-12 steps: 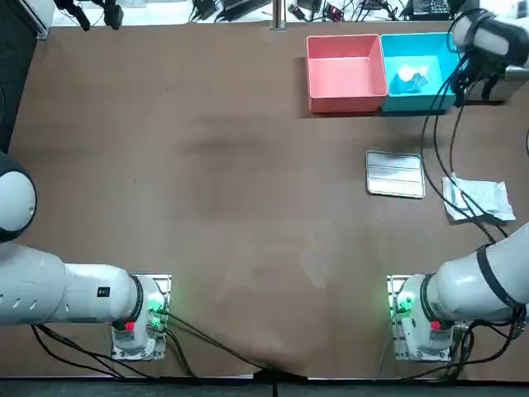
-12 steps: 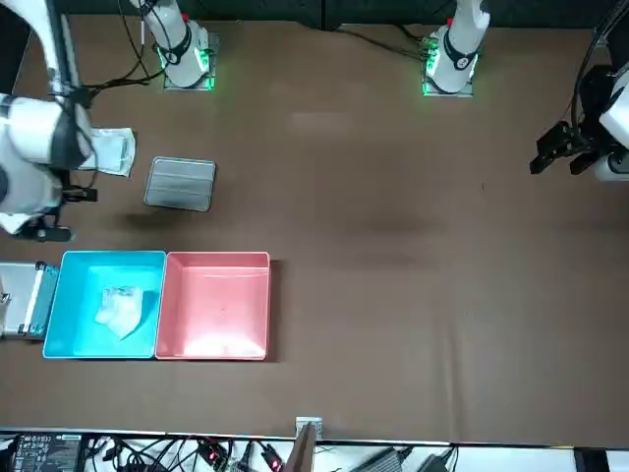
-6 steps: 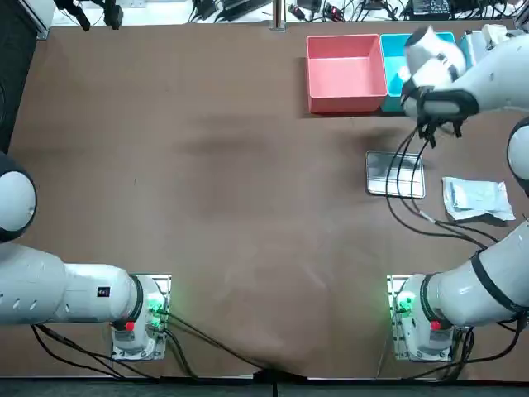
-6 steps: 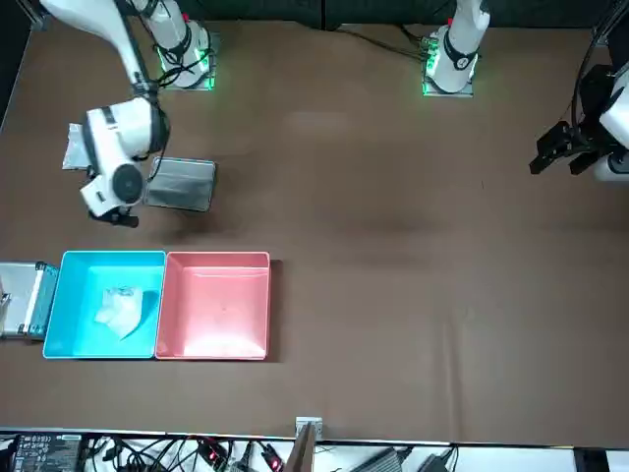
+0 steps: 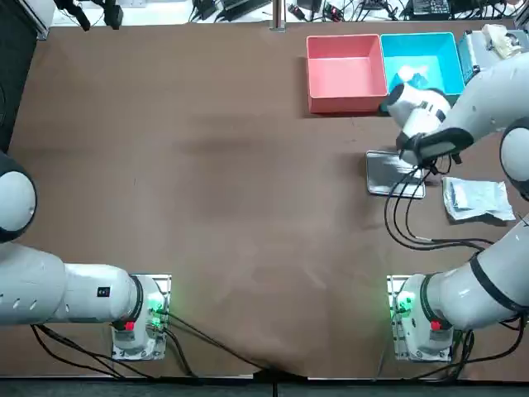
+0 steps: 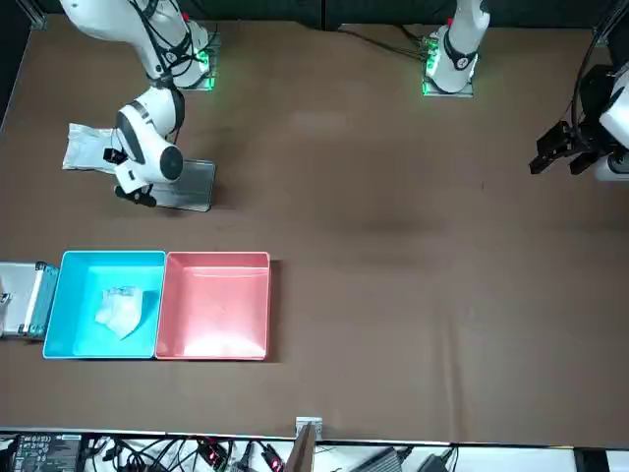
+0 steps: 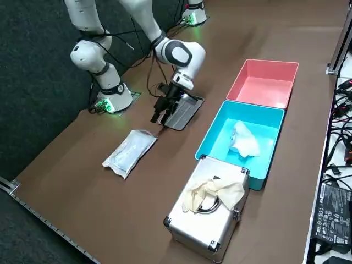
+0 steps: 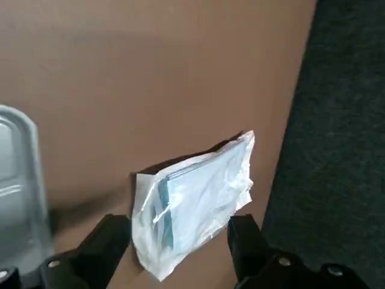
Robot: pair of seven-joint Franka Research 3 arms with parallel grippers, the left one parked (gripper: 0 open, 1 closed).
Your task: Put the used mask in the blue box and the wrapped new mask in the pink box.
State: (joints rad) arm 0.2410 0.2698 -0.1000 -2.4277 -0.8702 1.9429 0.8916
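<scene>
One half of the job looks done: the used mask (image 5: 411,78) lies in the blue box (image 5: 434,54), which sits beyond the metal tray (image 5: 384,178) on the side away from the arm bases. The pink box (image 5: 343,70) touches it, offset from the tray toward the table's middle, and it holds nothing.

What remains is the wrapped new mask (image 5: 475,198). It lies flat on the table (image 5: 248,165), near the tray but apart from it, on the tray's outer side where the table edge runs close. My right gripper (image 7: 164,114) hangs over the tray's rim on that same side. In the wrist view its fingers (image 8: 114,238) are spread wide with nothing between them, and the packet shows in the gap beyond them.

My worries from here:

- The packet is thin, flat and glossy. I expect the fingers could skid over the film or nip only a loose corner, so that it slips out on the lift.
- It sits between the tray and the table edge. A sideways nudge away from the tray could shove it overboard.
- Leaving the tray low, a fingertip could catch the rim and drag the tray along.
- The carry back passes over the tray toward two boxes that touch. Letting go early would land the packet in the blue one.
- The cables (image 5: 405,223) loop on the table on the tray's near side, and I think they could snag.
</scene>
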